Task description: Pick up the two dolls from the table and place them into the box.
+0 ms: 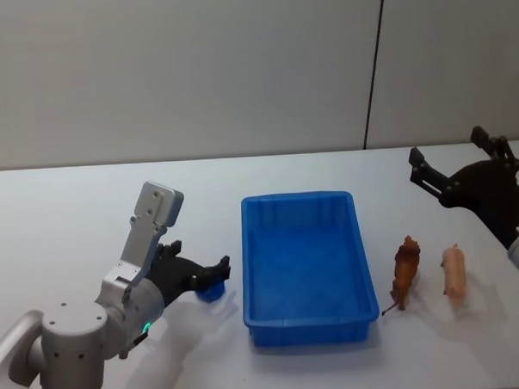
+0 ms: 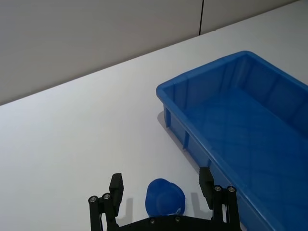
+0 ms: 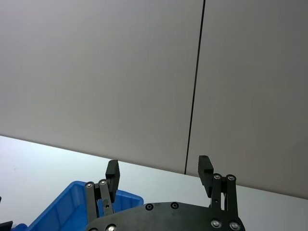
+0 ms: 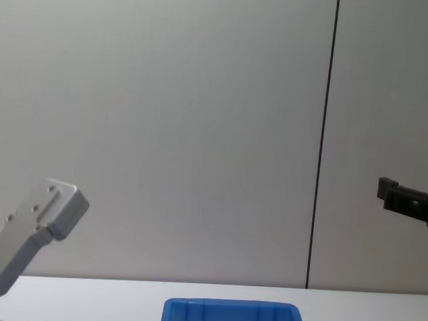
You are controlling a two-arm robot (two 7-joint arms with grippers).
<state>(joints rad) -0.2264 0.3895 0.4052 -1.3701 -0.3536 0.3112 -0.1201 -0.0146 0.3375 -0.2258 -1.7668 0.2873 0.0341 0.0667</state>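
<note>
A bright blue rectangular box (image 1: 306,270) with a thick rolled rim and rounded corners sits open-topped at the middle of the white table (image 1: 70,203). Just to its right two small animal dolls lie side by side without touching: a brown doll (image 1: 406,271) nearer the box and a pale pink doll (image 1: 454,270) beyond it. Their details are too small to make out. The right claw (image 1: 447,147) hangs above the table behind them, fingers apart. The left claw (image 2: 161,183) sits low to the left of the box, fingers spread either side of a small rounded blue object (image 2: 165,198), partly hidden and hard to identify. The chest view cuts the box off at its far rim.
</note>
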